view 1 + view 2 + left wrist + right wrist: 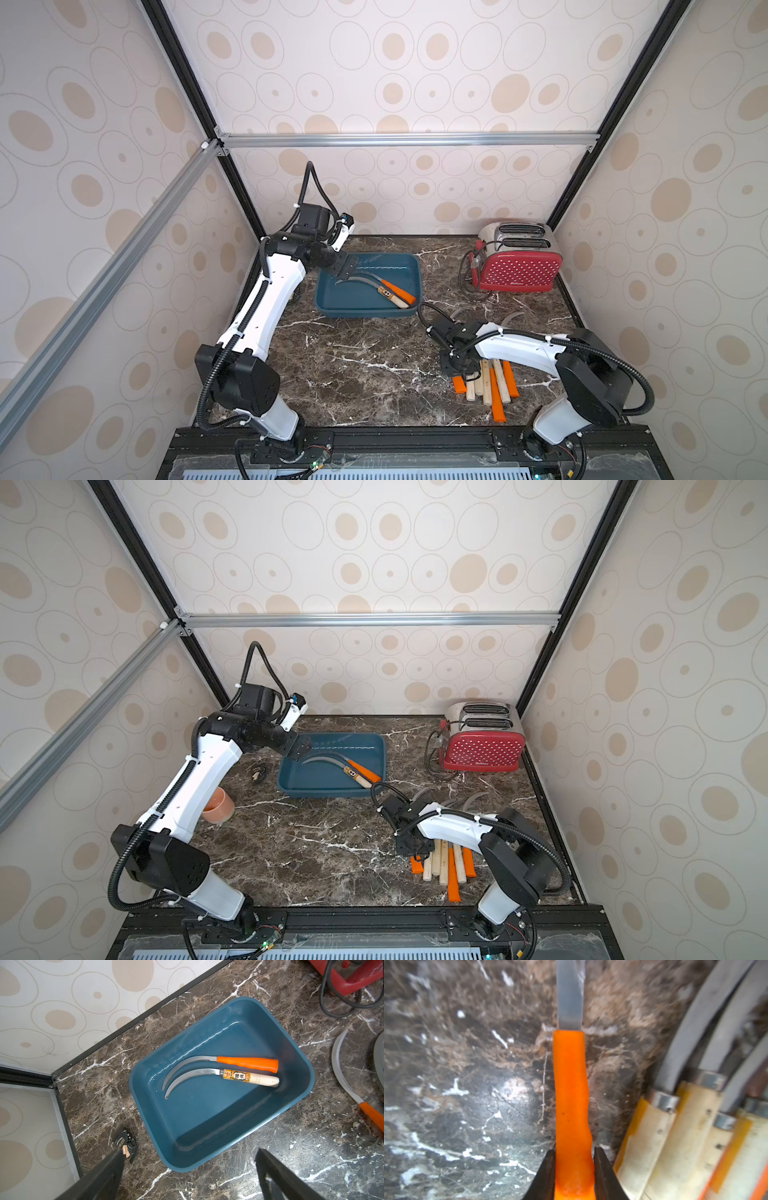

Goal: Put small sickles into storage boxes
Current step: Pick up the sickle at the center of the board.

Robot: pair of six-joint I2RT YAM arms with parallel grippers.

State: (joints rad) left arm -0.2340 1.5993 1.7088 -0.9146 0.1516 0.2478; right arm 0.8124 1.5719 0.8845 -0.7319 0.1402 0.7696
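The teal storage box (353,298) (316,780) (207,1120) sits at the back of the marble table. Two small sickles lie in it side by side, one orange-handled (247,1063) (399,290) and one with a pale wood handle (249,1078). My left gripper (347,270) (188,1156) hangs open over the box's left end, holding nothing. Several more sickles lie bunched at the front right (492,384) (451,866) (675,1126). My right gripper (459,369) (411,848) (574,1159) is shut on the orange handle (571,1095) of the leftmost one, low at the table.
A red dotted toaster (519,269) with a black cord (466,272) stands at the back right. A pink cup (219,806) sits by the left arm. A small black wrapper (125,1145) (258,772) lies left of the box. Enclosure walls close in on three sides.
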